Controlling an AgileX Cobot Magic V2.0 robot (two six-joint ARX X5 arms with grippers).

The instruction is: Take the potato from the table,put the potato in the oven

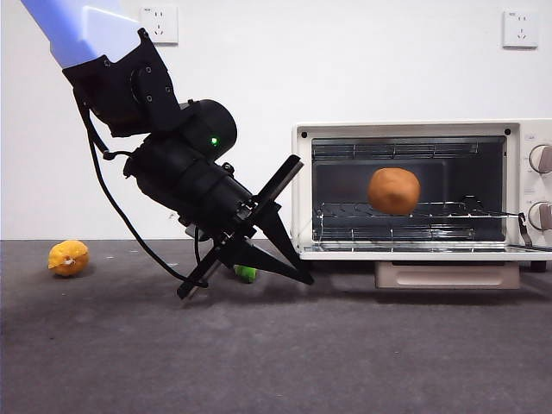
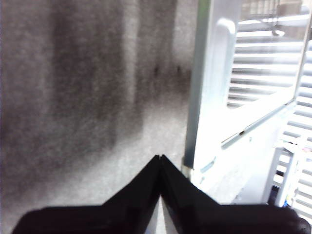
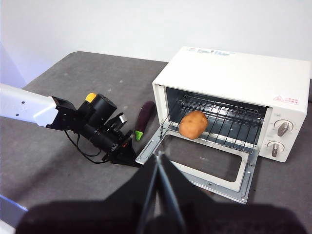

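The orange-brown potato (image 1: pixel 393 191) (image 3: pixel 193 124) lies on the wire rack inside the cream-white oven (image 1: pixel 414 128) (image 3: pixel 243 73), whose glass door (image 3: pixel 204 163) hangs open and flat. My left gripper (image 1: pixel 304 278) (image 2: pixel 160 158) (image 3: pixel 129 155) is shut with nothing in it, low over the table (image 1: pixel 345 362) at the door's left corner. In the left wrist view the door's edge (image 2: pixel 209 97) stands close beside its jaws. My right gripper (image 3: pixel 158 163) is shut and empty, held high above the scene in front of the oven.
A dark purple eggplant (image 3: pixel 144 117) with a green tip (image 1: pixel 247 273) lies on the table just behind the left gripper, left of the oven. A small yellow-orange fruit (image 1: pixel 68 257) sits at the far left.
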